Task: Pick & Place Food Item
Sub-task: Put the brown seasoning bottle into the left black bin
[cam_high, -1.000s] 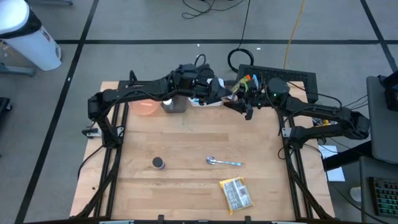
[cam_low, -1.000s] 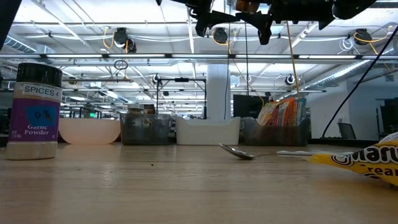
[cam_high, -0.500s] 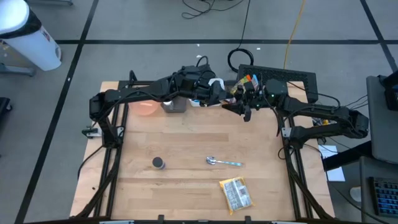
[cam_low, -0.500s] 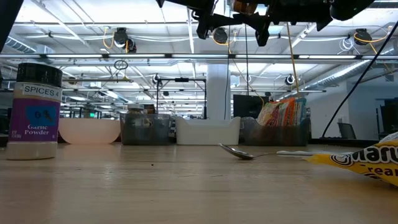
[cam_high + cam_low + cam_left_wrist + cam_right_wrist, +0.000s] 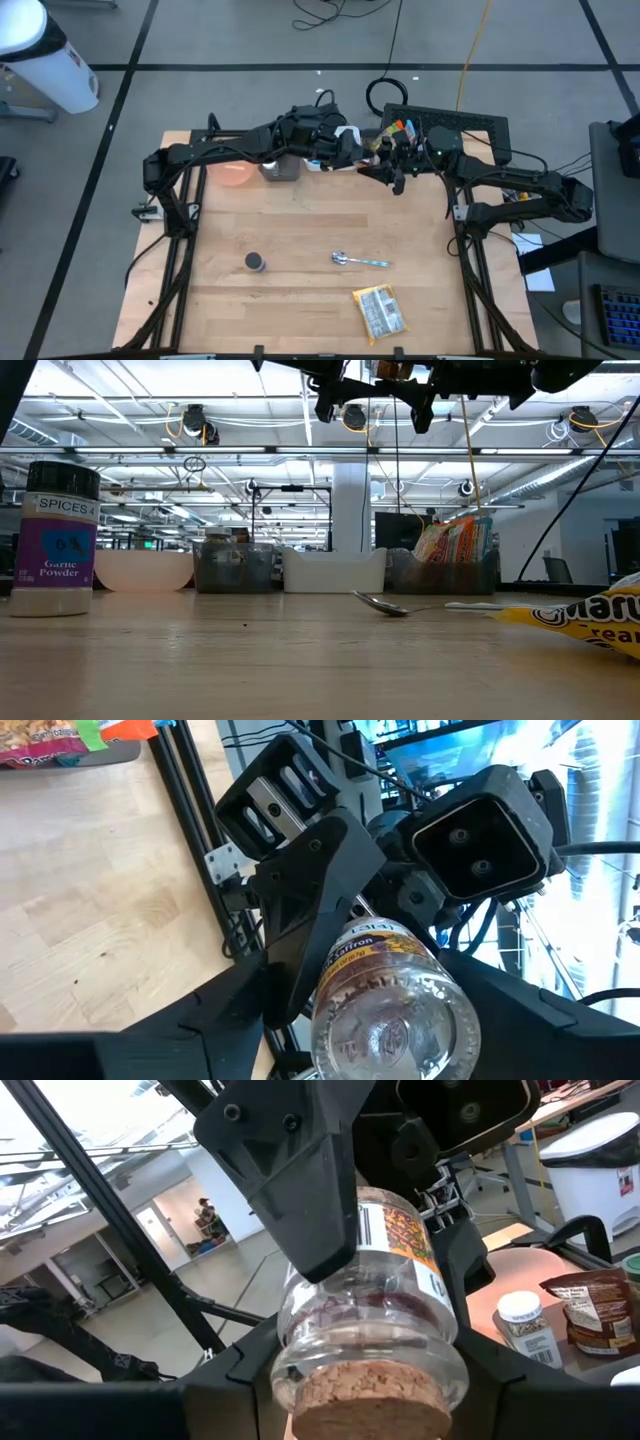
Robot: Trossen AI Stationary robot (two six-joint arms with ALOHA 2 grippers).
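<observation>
Left tool [image 5: 345, 152] and right tool [image 5: 392, 166] meet high above the bench's [image 5: 300, 250] far edge, both clamped on one corked jar [image 5: 375, 1305], held in the air between them.

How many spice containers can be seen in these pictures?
3: the garlic powder shaker stands on the table's front left; a cork-stoppered jar is held between both grippers, high at the back; a white-capped spice bottle is in a bin. More may be hidden in the bins.
</observation>
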